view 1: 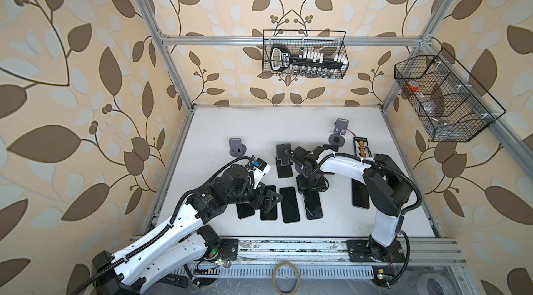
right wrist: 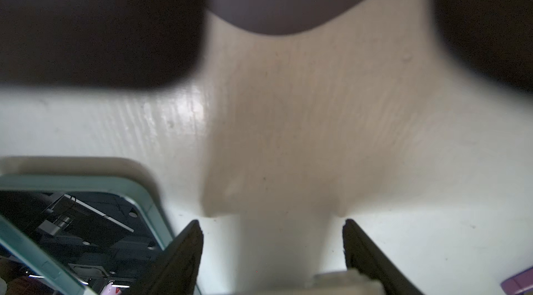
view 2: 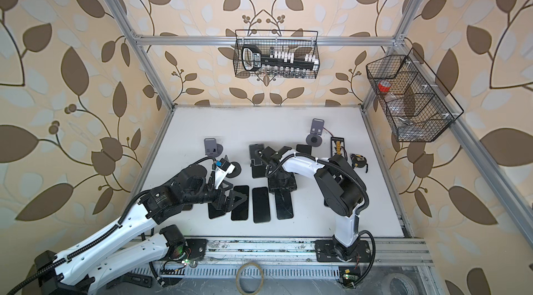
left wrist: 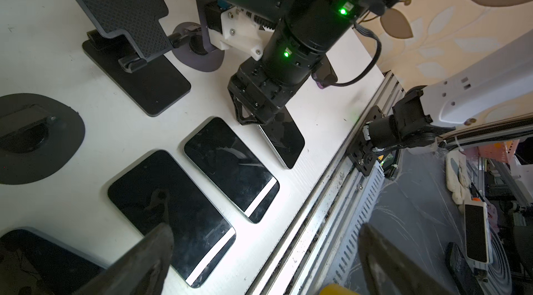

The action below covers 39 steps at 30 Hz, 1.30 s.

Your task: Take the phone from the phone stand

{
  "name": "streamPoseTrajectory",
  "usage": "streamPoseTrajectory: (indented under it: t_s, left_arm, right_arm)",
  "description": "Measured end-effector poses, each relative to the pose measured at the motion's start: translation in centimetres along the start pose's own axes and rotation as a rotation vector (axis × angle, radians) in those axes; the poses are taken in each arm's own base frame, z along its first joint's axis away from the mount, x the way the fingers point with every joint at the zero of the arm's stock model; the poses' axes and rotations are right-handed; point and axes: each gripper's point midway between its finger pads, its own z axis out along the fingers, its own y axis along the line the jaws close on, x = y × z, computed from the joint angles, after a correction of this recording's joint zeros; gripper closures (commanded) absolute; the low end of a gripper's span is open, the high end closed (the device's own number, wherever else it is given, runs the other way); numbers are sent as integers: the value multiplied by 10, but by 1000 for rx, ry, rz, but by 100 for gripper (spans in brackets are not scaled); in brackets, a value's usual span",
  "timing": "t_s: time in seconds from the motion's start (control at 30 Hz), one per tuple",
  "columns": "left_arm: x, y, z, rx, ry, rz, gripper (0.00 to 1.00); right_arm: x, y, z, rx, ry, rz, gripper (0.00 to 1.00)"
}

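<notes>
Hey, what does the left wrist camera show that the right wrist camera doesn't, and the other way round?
Only the left wrist view: the left gripper, open, a black phone stand, flat phones in a row, the held phone gripped at one end, and the front rail. Only the right wrist view: a teal-rimmed phone close up; whether it belongs to that row, I cannot tell. Both: the white table and the right gripper.

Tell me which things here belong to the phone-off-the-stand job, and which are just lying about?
Job: phone in the right jaws; black stand, empty.
Lying about: flat phones; grey stands; connector board; wire baskets.
</notes>
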Motion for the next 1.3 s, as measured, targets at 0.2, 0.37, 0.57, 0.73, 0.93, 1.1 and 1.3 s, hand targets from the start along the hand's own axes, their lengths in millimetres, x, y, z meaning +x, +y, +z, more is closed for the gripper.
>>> streamPoseTrajectory:
  t_s: [0.2, 0.37, 0.57, 0.73, 0.93, 1.1, 1.3]
  left_arm:
    - [-5, 4, 5, -20, -12, 1, 1]
    - [-3, 8, 10, -31, 4, -6, 1]
    - [-3, 10, 12, -38, 9, -8, 1]
    - [-5, 12, 14, -48, 2, -8, 1]
    - [-6, 13, 15, -52, 1, -8, 1]
    - [-5, 13, 14, -54, 0, -8, 2]
    - [-10, 9, 7, -48, -34, 4, 2]
  right_arm:
    - [2, -2, 4, -18, -26, 11, 35]
    - [1, -2, 5, -23, -37, 12, 32]
    - [0, -2, 5, -25, -46, 11, 30]
    - [0, -3, 5, -25, -51, 11, 27]
    - [-2, -3, 5, -23, -64, 10, 24]
    - [-3, -4, 5, -21, -72, 8, 22]
    - [-4, -5, 5, -18, -83, 14, 18]
